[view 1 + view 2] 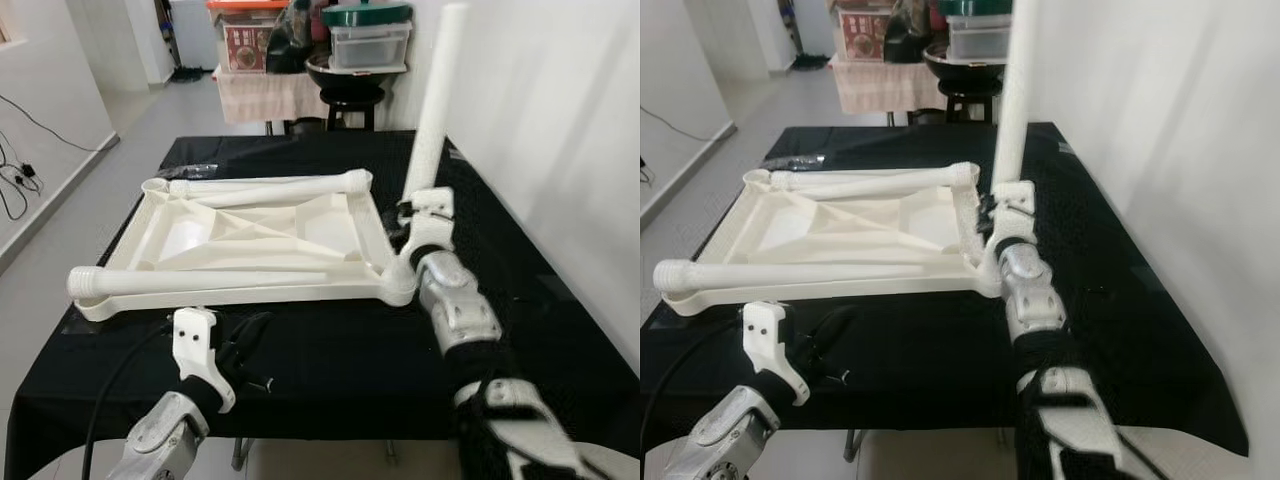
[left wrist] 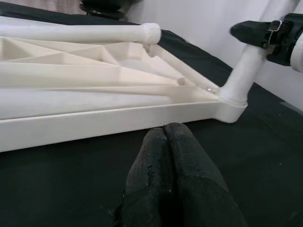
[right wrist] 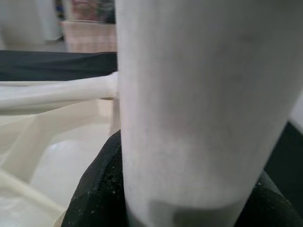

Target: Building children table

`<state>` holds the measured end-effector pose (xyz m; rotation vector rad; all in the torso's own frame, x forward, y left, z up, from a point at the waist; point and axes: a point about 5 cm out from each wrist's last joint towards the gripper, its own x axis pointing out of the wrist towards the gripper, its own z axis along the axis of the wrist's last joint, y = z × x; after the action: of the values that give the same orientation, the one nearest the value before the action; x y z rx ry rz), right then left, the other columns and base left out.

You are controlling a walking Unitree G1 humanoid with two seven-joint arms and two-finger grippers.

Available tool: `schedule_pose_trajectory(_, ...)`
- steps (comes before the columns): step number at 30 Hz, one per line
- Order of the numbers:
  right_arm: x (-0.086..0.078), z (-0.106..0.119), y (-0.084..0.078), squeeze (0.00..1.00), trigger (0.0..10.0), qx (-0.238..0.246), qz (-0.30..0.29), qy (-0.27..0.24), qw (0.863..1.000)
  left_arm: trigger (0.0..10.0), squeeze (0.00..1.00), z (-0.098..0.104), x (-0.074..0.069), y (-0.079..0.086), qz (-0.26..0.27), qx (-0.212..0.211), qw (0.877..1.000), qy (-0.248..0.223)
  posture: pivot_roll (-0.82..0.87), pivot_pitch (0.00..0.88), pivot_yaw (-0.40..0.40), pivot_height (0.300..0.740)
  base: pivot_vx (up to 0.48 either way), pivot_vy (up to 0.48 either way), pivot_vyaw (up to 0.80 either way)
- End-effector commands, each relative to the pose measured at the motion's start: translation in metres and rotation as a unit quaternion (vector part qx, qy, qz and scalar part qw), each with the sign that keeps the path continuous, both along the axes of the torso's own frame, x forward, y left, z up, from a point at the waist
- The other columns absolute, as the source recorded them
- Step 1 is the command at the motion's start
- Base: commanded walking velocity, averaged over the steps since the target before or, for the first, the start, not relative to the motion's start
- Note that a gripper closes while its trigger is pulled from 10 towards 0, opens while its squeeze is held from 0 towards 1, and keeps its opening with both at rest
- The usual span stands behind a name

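An upturned white plastic table top [image 1: 230,294] lies on the black-clothed table [image 1: 350,370]. One white leg [image 1: 435,100] stands upright in its near right corner socket [image 1: 398,285]. My right gripper [image 1: 412,225] is shut on this leg low down; in the right wrist view the leg [image 3: 199,104] sits between the black fingers [image 3: 94,189]. Three more legs lie across the top, two along the far edge [image 1: 265,187] and one along the near edge [image 1: 200,279]. My left gripper [image 1: 245,345] rests shut and holding nothing just in front of the top's near rim [image 2: 109,120].
A white wall [image 1: 560,150] runs close along the table's right side. Behind the table stand a black stool [image 1: 350,100] with a plastic container [image 1: 368,40] and a cloth-covered stand with boxes [image 1: 250,60]. Cables [image 1: 15,180] lie on the floor at left.
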<state>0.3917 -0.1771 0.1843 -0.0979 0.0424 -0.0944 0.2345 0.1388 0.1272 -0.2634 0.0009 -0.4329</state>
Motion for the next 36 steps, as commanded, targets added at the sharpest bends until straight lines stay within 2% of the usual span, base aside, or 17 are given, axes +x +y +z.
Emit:
schedule_pose_trajectory(1,-0.001,-0.004,-0.015,0.0,0.0,-0.035,-0.038,0.007,0.999,10.0,0.0,-0.003,0.001,0.001,0.002,-0.001,1.0,0.007,0.04,0.0,-0.016,0.74,0.0,0.0,0.0)
schedule_pose_trajectory(3,0.004,0.003,-0.019,0.0,0.0,-0.038,-0.058,-0.003,0.998,10.0,0.0,-0.004,0.001,-0.001,0.002,-0.002,1.0,0.007,0.05,0.0,-0.024,0.74,0.0,0.0,0.0)
schedule_pose_trajectory(6,0.005,0.002,-0.011,0.0,0.0,-0.04,-0.057,-0.001,0.998,10.0,0.0,-0.004,0.001,-0.002,0.002,-0.002,1.0,0.007,0.05,0.0,-0.03,0.74,0.0,0.0,0.0)
schedule_pose_trajectory(7,0.004,-0.002,-0.007,0.0,2.7,-0.046,-0.055,0.007,0.997,10.0,0.0,-0.004,0.0,-0.002,0.003,-0.003,1.0,0.007,0.05,0.0,-0.03,0.74,0.0,0.0,0.0)
schedule_pose_trajectory(8,0.004,-0.002,-0.007,0.0,2.7,-0.046,-0.055,0.007,0.997,10.0,0.0,-0.004,0.0,-0.002,0.003,-0.003,1.0,0.007,0.05,0.0,-0.03,0.74,0.0,0.0,0.0)
schedule_pose_trajectory(9,0.001,-0.007,-0.004,0.55,10.0,-0.049,-0.048,0.014,0.998,10.0,0.0,-0.004,0.0,-0.002,0.004,-0.003,1.0,0.006,0.05,0.0,-0.03,0.74,0.0,0.0,0.0)
schedule_pose_trajectory(10,0.001,-0.007,-0.004,0.55,10.0,-0.049,-0.048,0.014,0.998,10.0,0.0,-0.004,0.0,-0.002,0.004,-0.003,1.0,0.006,0.05,0.0,-0.03,0.74,0.0,0.0,0.0)
schedule_pose_trajectory(11,-0.001,-0.011,-0.002,1.0,10.0,-0.049,-0.043,0.021,0.998,10.0,0.0,-0.004,0.0,-0.002,0.004,-0.003,1.0,0.006,0.05,0.0,-0.03,0.74,0.0,0.0,0.0)
schedule_pose_trajectory(16,-0.02,-0.027,0.002,1.0,10.0,-0.018,-0.022,0.03,0.999,10.0,0.0,-0.005,-0.001,-0.001,0.001,0.003,1.0,0.011,0.03,0.0,-0.025,0.74,0.0,0.0,0.0)
schedule_pose_trajectory(22,-0.035,-0.036,0.005,1.0,10.0,0.001,0.0,0.022,1.0,10.0,0.0,-0.006,-0.002,0.001,0.003,0.018,1.0,0.014,0.01,0.0,-0.015,0.74,0.0,0.0,0.0)
schedule_pose_trajectory(23,-0.049,-0.045,0.009,1.0,10.0,0.016,0.027,0.019,0.999,10.0,0.0,-0.006,-0.003,0.003,0.012,0.031,0.999,0.018,0.0,0.0,-0.009,0.74,0.0,0.0,0.0)
schedule_pose_trajectory(27,-0.061,-0.051,0.013,1.0,10.0,0.023,0.053,0.024,0.998,10.0,0.0,-0.006,-0.003,0.005,0.021,0.043,0.999,0.019,-0.01,0.0,-0.007,0.74,0.0,0.0,0.0)
schedule_pose_trajectory(29,-0.078,-0.055,0.021,1.0,10.0,0.023,0.097,0.027,0.995,10.0,0.0,-0.005,-0.003,0.01,0.046,0.067,0.997,0.014,-0.02,0.0,-0.004,0.74,0.0,0.0,0.0)
schedule_pose_trajectory(33,-0.086,-0.055,0.026,1.0,10.0,0.019,0.123,0.027,0.992,10.0,0.0,-0.003,-0.003,0.013,0.059,0.082,0.995,0.008,-0.03,0.0,0.002,0.74,0.0,0.0,0.0)
schedule_pose_trajectory(34,-0.092,-0.053,0.034,0.34,10.0,0.01,0.166,0.018,0.986,10.0,0.0,-0.001,-0.002,0.017,0.077,0.097,0.992,0.0,-0.04,0.0,0.007,0.74,0.0,0.0,0.0)
schedule_pose_trajectory(35,-0.092,-0.053,0.034,0.34,10.0,0.01,0.166,0.018,0.986,10.0,0.0,-0.001,-0.002,0.017,0.077,0.097,0.992,0.0,-0.04,0.0,0.007,0.74,0.0,0.0,0.0)
schedule_pose_trajectory(36,-0.097,-0.05,0.04,0.0,10.0,-0.001,0.199,0.01,0.98,10.0,0.0,0.001,-0.001,0.02,0.094,0.112,0.989,-0.009,-0.04,0.0,0.014,0.74,0.0,0.0,0.0)
